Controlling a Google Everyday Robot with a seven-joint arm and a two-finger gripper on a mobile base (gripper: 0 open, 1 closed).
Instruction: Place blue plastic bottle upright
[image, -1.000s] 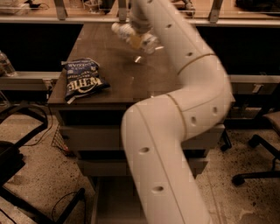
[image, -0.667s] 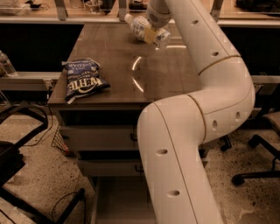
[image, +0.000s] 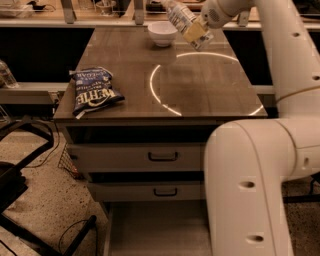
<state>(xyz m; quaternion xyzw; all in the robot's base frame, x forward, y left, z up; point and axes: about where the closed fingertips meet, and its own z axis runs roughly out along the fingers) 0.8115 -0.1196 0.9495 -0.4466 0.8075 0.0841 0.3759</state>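
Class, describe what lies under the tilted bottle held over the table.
Dark brown tabletop near the round white bowl; the small clear plastic bottle hangs tilted in the gripper, which hides part of it.

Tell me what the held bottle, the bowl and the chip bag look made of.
Blue plastic bottle, tilted in the pincer above the table: likely clear plastic, translucent. Bowl: white, smooth; ceramic or plastic. Chip bag: crinkled glossy film.

Near the top of the frame, right of centre, the gripper (image: 196, 33) grips the blue plastic bottle (image: 179, 15), tilted toward the upper left above the table (image: 200, 85). A white bowl (image: 162, 33) sits just left of it; a chip bag (image: 92, 92) lies at the table's left edge
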